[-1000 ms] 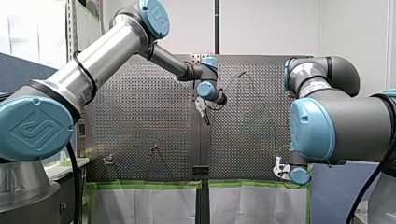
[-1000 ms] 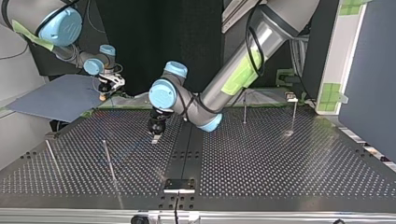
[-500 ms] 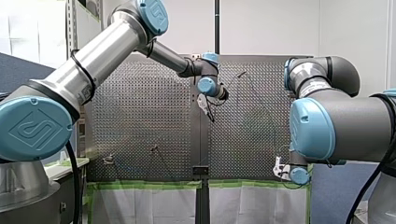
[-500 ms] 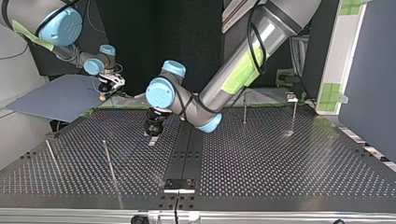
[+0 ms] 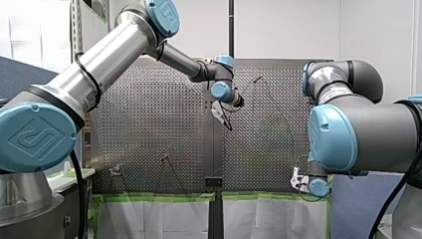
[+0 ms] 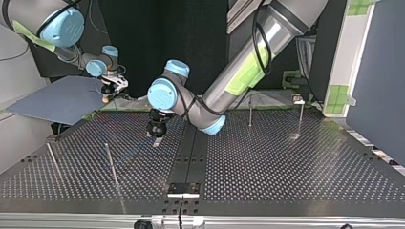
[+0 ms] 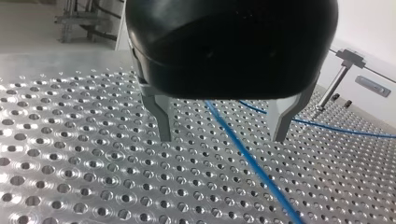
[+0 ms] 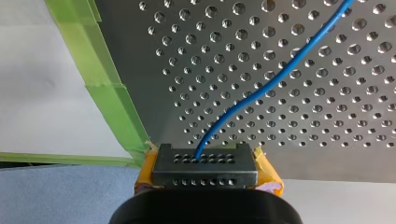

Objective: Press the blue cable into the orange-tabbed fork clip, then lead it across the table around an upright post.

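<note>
1. Front view: bright and even, with the white wall (image 5: 288, 30) close to glare and a soft sheen along the left arm (image 5: 104, 55).
2. Top view: dimmer, black behind, with a pale streak of glare on the left arm and a dull grey table (image 6: 286, 162).
3. Left wrist view: lit from above, with glints ringing the table's holes, the left gripper (image 7: 222, 139) dark in shade, and the cable (image 7: 243, 149) vivid.
4. Right wrist view: flat light, no hard shadows.

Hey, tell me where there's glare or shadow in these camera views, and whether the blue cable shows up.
Left wrist view: the perforated table glints around its holes, yet the blue cable reads clearly between my left gripper's open fingers. Right wrist view: even light, cable plain. Top view: dark backdrop, bright streak on my left arm, cable faint. Front view: cable barely visible.
</note>
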Motion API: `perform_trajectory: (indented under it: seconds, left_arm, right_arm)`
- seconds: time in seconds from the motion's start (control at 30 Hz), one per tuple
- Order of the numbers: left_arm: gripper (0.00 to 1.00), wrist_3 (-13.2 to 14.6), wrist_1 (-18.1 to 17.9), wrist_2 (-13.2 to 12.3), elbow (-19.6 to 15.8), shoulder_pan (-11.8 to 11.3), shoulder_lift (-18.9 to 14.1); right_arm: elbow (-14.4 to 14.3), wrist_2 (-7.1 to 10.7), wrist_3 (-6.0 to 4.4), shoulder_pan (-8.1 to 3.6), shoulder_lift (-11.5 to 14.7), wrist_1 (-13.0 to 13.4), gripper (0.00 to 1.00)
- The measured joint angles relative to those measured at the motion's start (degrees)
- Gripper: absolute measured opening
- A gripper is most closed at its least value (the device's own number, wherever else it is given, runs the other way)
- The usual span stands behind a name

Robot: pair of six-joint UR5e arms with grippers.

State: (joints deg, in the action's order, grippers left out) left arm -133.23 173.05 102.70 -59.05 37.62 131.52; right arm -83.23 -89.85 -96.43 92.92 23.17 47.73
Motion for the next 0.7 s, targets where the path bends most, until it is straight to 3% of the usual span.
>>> perform_trajectory:
  seconds: [0.37, 0.7]
  left_arm:
    - [0.98, -5.81, 0.78, 2.30, -0.75, 0.37, -1.66]
    - [0.98, -9.77, -1.27, -1.12, -5.17, 0.93, -5.13]
  right_arm:
    - [0.03, 0.01, -0.08, -0.01, 0.00, -0.08, 0.00]
    - [0.03, 0.02, -0.09, 0.07, -0.02, -0.21, 0.00]
